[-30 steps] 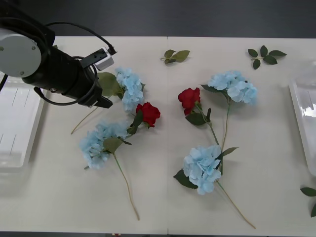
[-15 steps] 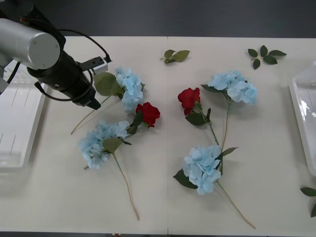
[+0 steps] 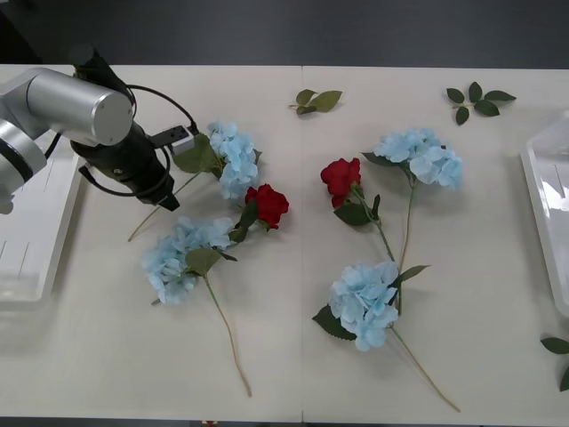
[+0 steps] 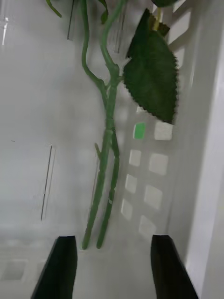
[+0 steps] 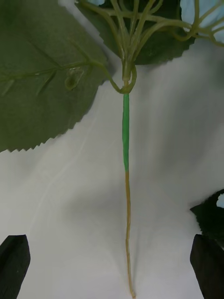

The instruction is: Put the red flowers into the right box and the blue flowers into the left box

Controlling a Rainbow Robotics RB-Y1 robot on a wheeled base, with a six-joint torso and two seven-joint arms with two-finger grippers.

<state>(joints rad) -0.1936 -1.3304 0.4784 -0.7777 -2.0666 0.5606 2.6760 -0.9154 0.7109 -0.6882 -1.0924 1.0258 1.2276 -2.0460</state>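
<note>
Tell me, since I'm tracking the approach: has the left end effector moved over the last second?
Yes. The left end effector has pulled back toward the left box, now over the blue flower's stem beside its head.

Bare surface lies open between the left box and the nearest blue flowers. In the middle, blue flowers and red flowers crowd together, stems crossing, leaving narrow gaps. The left gripper has its fingers wide apart astride a thin stem, a broad leaf close ahead.
</note>
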